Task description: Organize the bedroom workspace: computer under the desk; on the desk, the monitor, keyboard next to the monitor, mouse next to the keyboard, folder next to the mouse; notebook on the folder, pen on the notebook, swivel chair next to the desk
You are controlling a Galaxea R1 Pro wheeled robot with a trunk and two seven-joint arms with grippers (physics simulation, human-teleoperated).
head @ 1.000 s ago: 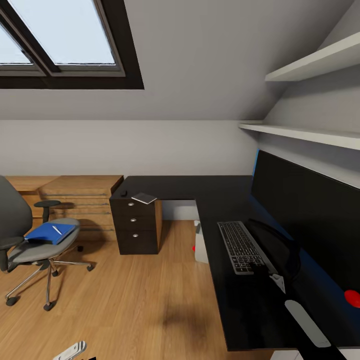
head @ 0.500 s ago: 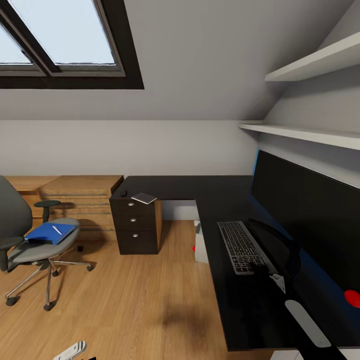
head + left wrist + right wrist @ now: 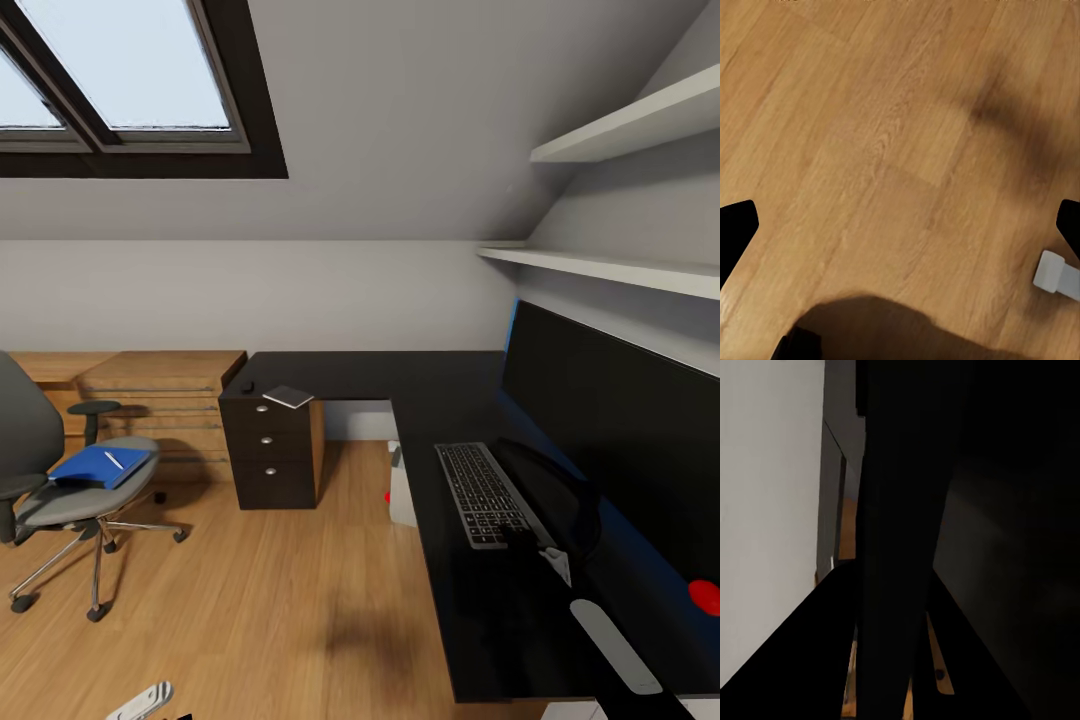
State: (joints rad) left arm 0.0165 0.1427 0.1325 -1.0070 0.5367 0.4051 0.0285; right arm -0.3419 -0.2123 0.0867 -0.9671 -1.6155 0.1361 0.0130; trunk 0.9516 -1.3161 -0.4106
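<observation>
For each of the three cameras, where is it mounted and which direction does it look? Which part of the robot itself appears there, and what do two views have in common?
Head view: on the robot's head, looking forward and down at the desk, monitor, keyboard and swivel chair; white arm parts show at the bottom edge.
Left wrist view: near the left end effector, facing the wood floor; dark fingertips at both sides.
Right wrist view: near the right end effector, too dark to read.
Shared: head and left wrist views both show the wood floor.
</observation>
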